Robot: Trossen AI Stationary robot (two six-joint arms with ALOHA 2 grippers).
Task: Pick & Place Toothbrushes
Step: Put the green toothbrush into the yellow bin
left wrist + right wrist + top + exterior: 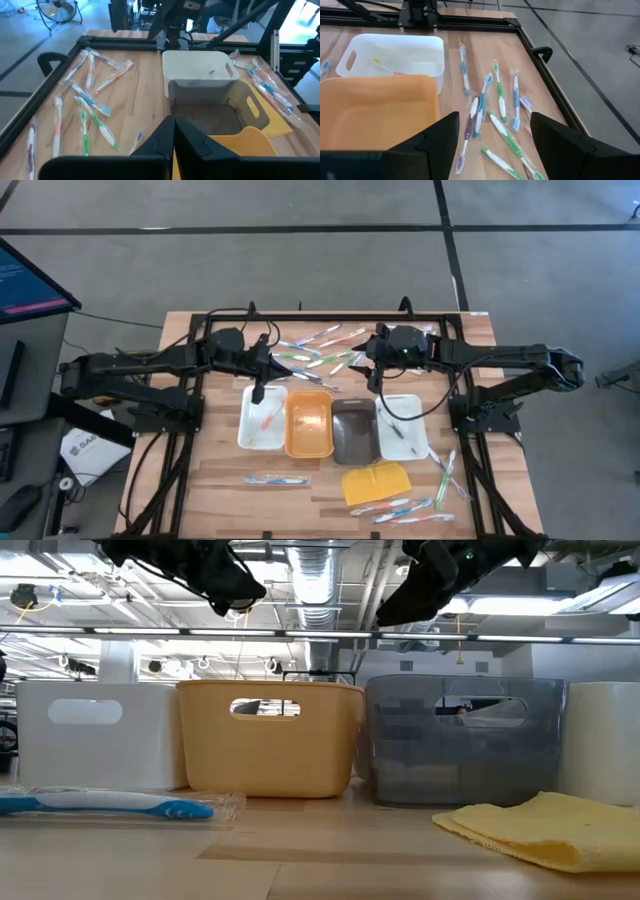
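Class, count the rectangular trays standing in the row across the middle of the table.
4, side by side: the left white tray holding a toothbrush, the orange tray, the grey tray and the right white tray. None seems hidden.

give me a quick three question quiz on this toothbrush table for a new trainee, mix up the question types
1. True or false: the orange tray stands between a white tray and the grey tray.
2. Which pincer has its fingers shut? A) left pincer B) right pincer C) both
3. Fill in: the yellow pad lies on the wooden table in front of the ____ tray.

Key
1. True.
2. A. The left one is shut and empty above the trays; the right one is open, over the loose toothbrushes.
3. Grey.
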